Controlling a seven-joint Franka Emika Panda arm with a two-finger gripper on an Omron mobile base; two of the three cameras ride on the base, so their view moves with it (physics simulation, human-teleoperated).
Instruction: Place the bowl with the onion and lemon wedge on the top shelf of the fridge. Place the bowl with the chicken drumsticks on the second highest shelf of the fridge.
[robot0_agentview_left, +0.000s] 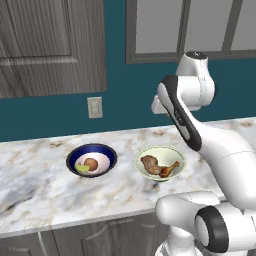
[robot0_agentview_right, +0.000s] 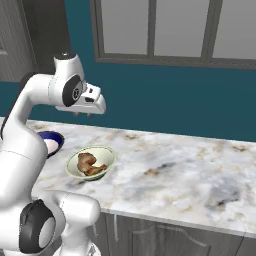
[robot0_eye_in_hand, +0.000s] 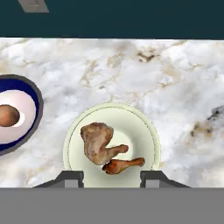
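The dark blue bowl (robot0_agentview_left: 108, 153) stands on the marble counter with the onion (robot0_agentview_left: 91, 163) and the lemon wedge (robot0_agentview_left: 81, 168) inside. To its right is the pale cream bowl (robot0_agentview_left: 172, 153) holding the chicken drumsticks (robot0_agentview_left: 159, 166). My gripper (robot0_agentview_right: 83, 114) hovers well above the cream bowl, pointing down. In the hand view the gripper (robot0_eye_in_hand: 111, 178) is open over the cream bowl (robot0_eye_in_hand: 144, 127) and the drumsticks (robot0_eye_in_hand: 103, 146), with nothing between its fingers. The blue bowl (robot0_eye_in_hand: 36, 98) and onion (robot0_eye_in_hand: 8, 116) lie at that view's left edge. The fridge is out of view.
The counter (robot0_agentview_right: 175, 170) stretches far to the right of the bowls, with its front edge near the base. A wall outlet (robot0_agentview_left: 95, 107) sits on the teal wall behind the blue bowl. Grey cabinets (robot0_agentview_left: 50, 45) hang above.
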